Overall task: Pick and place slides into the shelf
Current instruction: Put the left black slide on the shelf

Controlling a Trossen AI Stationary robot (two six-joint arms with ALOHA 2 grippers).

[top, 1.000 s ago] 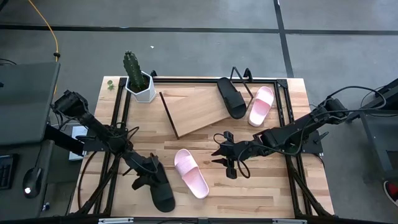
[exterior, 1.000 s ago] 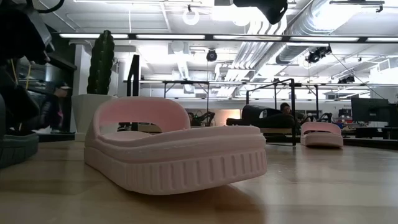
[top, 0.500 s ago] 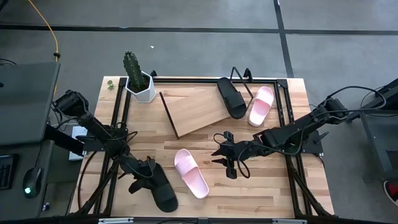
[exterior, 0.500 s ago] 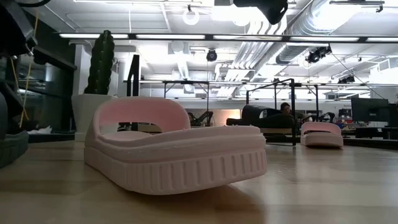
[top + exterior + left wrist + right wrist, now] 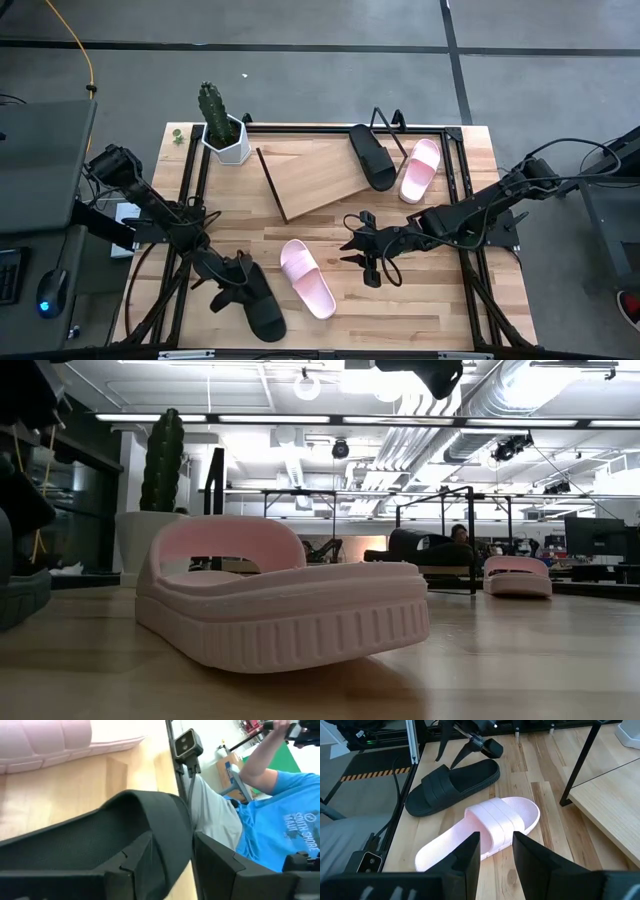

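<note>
A black slide [image 5: 265, 310] lies on the table near the front left, and my left gripper [image 5: 240, 283] is shut on the side of its strap. A pink slide [image 5: 307, 278] rests sole-down on the table just to its right. My right gripper [image 5: 365, 268] hangs open above the table right of the pink slide, with nothing between its fingers [image 5: 470, 855]. The shelf [image 5: 315, 175] stands at the back centre. A second black slide [image 5: 372, 157] lies on the shelf's right end. A second pink slide [image 5: 420, 170] lies just right of that. My left gripper holds the black slide by the side of its strap. One finger [image 5: 130, 865] lies over the footbed and the other [image 5: 225, 865] stands outside the sole's edge. The fingers slant down from the table's left. The slide's strap end [image 5: 427, 797] rests on the table.
A potted cactus [image 5: 222, 125] stands at the back left beside the shelf. Black frame rails [image 5: 190, 200] run along the table's left and right sides. A person in a blue shirt [image 5: 280, 820] sits beyond the table's near edge. Bare wood lies between the pink slide and the shelf.
My left gripper has swung slightly, and the black slide has gone with it. The slide has turned a little on the table, and less of it shows at the low view's left edge.
</note>
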